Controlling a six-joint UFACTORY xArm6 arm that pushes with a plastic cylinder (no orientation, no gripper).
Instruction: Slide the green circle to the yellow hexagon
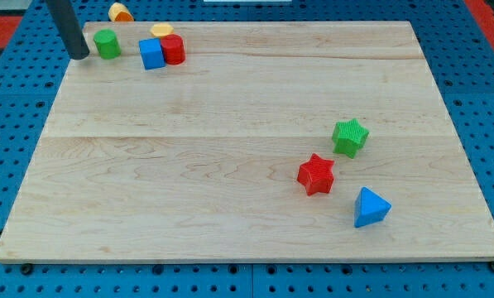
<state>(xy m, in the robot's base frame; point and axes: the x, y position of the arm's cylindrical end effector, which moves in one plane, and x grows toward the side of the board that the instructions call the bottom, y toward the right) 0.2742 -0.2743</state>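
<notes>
The green circle [107, 44] stands near the board's top left corner. My tip [80, 55] is just to its left, very close or touching. The yellow hexagon [161, 31] lies at the top edge, to the right of the green circle, behind a blue cube [151, 54] and a red cylinder [173, 50] that stand side by side. The blue cube sits between the green circle and the yellow hexagon's side.
Another yellow block [120, 12] lies off the wooden board [230, 165], above its top edge. A green star [350, 136], a red star [316, 174] and a blue triangle [371, 207] sit at the lower right.
</notes>
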